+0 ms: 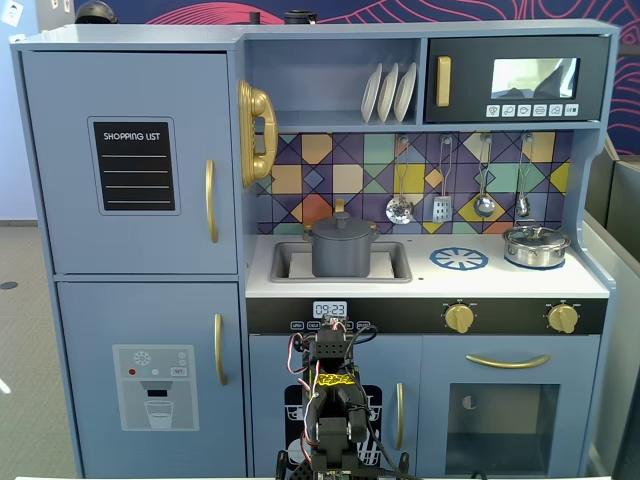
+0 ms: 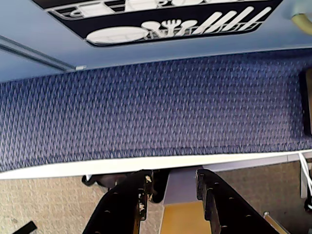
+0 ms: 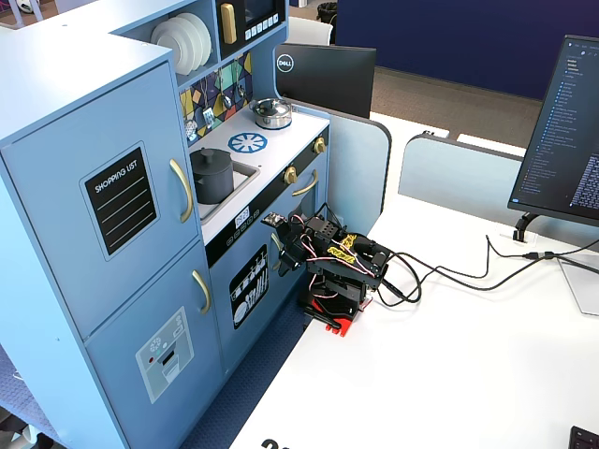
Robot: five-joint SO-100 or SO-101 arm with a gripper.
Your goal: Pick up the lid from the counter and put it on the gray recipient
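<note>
The dark gray pot point(image 1: 343, 255) stands in the sink of the toy kitchen; it also shows in the other fixed view point(image 3: 213, 180). The flat dark gray lid point(image 1: 341, 226) with its small knob sits on top of the pot, also seen from the side point(image 3: 210, 155). My gripper point(image 2: 174, 178) is folded in front of the kitchen's lower doors point(image 3: 279, 245), close to the counter's height. Its jaws stand apart with nothing between them. The wrist view shows blue carpet, the table edge and the dishwasher door.
A shiny silver pot point(image 1: 536, 245) with its lid stands on the right burner. A blue-and-white burner mark point(image 1: 459, 259) lies between sink and silver pot. Utensils point(image 1: 441, 190) hang on the back wall. A monitor point(image 3: 562, 131) and cables point(image 3: 449, 271) are on the white table.
</note>
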